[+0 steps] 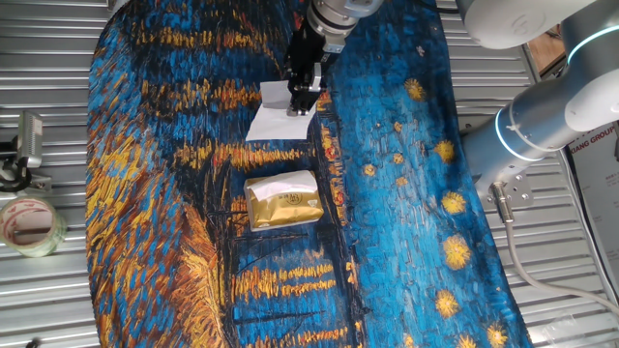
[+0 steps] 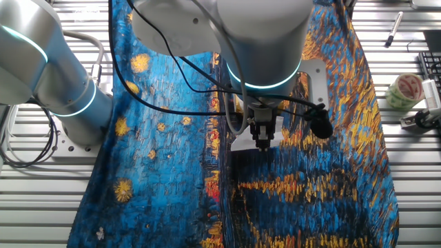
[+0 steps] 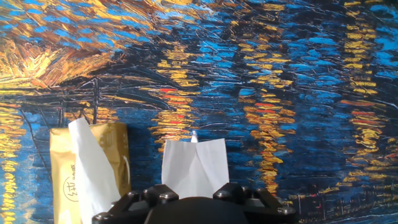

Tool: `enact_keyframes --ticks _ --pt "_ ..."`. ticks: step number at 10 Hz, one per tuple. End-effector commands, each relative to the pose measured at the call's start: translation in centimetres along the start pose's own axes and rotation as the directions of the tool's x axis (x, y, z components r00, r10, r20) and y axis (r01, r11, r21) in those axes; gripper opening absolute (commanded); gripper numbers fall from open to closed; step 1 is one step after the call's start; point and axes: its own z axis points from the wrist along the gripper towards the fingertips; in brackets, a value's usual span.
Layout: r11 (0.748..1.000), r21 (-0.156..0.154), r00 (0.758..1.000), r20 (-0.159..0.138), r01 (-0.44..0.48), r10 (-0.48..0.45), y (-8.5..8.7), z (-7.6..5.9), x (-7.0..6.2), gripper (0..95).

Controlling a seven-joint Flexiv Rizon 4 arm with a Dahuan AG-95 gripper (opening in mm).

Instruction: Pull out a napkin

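Observation:
The napkin (image 1: pixel 271 124) is a plain white sheet held by one edge in my gripper (image 1: pixel 303 100), beyond the pack and fully clear of it. The gripper is shut on it. In the hand view the napkin (image 3: pixel 194 165) stands up between the two fingers (image 3: pixel 155 198). The gold-yellow tissue pack (image 1: pixel 282 201) lies on the painted cloth nearer the camera, with another white tissue (image 3: pixel 87 165) sticking out of its slot. In the other fixed view the gripper (image 2: pixel 262 142) shows with a corner of the napkin (image 2: pixel 240 143) beside it. The pack is hidden there behind the arm.
The blue and yellow painted cloth (image 1: pixel 406 193) covers the slatted metal table. A tape roll (image 1: pixel 29 224) and a metal clamp (image 1: pixel 24 145) lie off the cloth at the left. A pen (image 2: pixel 393 29) lies at the far edge. The arm's base (image 1: pixel 542 126) stands at the right.

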Motion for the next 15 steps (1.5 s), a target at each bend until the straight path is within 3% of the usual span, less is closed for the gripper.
enact_keyframes --ticks 1,4,5,10,11,15 --pt "1.0 0.0 1.0 0.0 0.001 -0.001 -0.02 -0.01 0.01 57.0" --pt "1.0 -0.002 1.0 0.001 0.003 -0.003 -0.02 -0.01 0.01 57.0" --pt "1.0 -0.002 1.0 0.001 0.004 -0.004 -0.02 -0.01 0.01 76.0" --pt "1.0 -0.005 1.0 0.001 0.004 -0.004 -0.02 -0.01 0.02 76.0" --pt "1.0 -0.005 1.0 0.001 0.003 -0.003 -0.02 -0.01 0.02 57.0" --pt "1.0 -0.006 1.0 0.002 0.001 -0.001 -0.02 -0.01 0.02 57.0"
